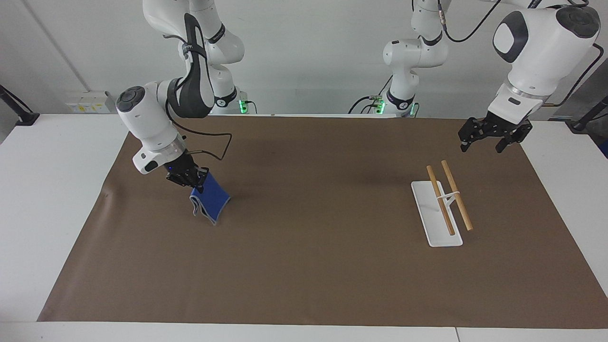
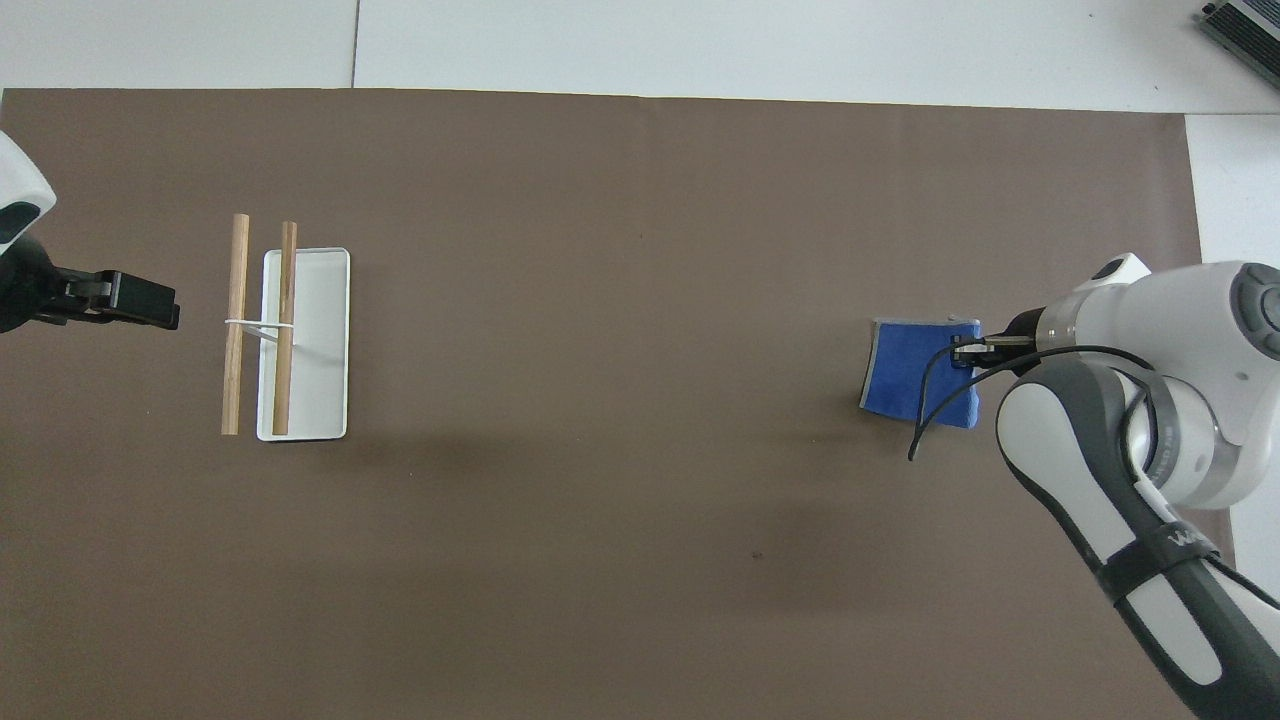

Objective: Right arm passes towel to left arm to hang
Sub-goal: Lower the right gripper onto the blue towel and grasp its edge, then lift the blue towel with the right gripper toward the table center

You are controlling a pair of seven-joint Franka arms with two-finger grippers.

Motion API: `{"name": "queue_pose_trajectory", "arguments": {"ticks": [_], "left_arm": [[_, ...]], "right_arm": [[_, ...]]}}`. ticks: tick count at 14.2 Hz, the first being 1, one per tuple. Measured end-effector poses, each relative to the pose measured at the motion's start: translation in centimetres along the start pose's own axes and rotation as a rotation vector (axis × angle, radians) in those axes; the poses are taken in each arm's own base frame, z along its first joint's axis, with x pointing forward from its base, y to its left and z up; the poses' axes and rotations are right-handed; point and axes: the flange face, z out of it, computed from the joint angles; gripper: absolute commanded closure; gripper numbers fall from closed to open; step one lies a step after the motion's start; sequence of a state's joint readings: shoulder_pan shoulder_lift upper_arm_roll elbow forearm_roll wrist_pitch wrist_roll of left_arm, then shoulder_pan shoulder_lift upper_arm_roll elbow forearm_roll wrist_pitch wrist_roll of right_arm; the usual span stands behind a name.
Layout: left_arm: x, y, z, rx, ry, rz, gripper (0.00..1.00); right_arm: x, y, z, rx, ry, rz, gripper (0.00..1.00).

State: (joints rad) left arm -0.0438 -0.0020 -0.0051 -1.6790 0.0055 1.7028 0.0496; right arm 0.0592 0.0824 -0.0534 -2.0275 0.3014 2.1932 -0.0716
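Right gripper (image 1: 190,179), up over the right arm's end of the surface (image 1: 304,285): clamped on one edge of the towel (image 1: 210,203). Cloth hangs below it, folded; lowest corner looks at or just off the brown mat — cannot tell which.

Pickup: done, by my reading. The pass and the hanging are both left.

Rack (image 1: 444,204), toward the left arm's end: white base plate, two wooden rods side by side, both bare. Towel well apart from it, a little under half the surface's length between them.

Left gripper (image 1: 489,137), in the air near the middle of the mat's end by the left arm's base, close to the rack: fingers spread wide, holding nothing. Left arm waits.

Judgement: early stage. Towel needs carrying toward mid-surface, a clear free edge presented for the left gripper, then release, then draping over a rod.
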Motion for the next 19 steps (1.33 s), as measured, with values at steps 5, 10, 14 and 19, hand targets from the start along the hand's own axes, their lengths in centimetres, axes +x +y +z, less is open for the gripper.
{"name": "queue_pose_trajectory", "arguments": {"ticks": [5, 10, 14, 19], "left_arm": [[0.0, 0.0, 0.0, 0.0, 0.0, 0.0, 0.0], [0.0, 0.0, 0.0, 0.0, 0.0, 0.0, 0.0], [0.0, 0.0, 0.0, 0.0, 0.0, 0.0, 0.0], [0.0, 0.0, 0.0, 0.0, 0.0, 0.0, 0.0]], "right_arm": [[1.4, -3.5, -3.6, 0.299, 0.027, 0.137, 1.0], [1.4, -7.4, -3.8, 0.587, 0.005, 0.33, 1.0], [0.7, -14.3, -3.3, 0.731, 0.022, 0.506, 1.0], [-2.0, -21.8, -2.0, 0.901, 0.052, 0.698, 1.0]]}}
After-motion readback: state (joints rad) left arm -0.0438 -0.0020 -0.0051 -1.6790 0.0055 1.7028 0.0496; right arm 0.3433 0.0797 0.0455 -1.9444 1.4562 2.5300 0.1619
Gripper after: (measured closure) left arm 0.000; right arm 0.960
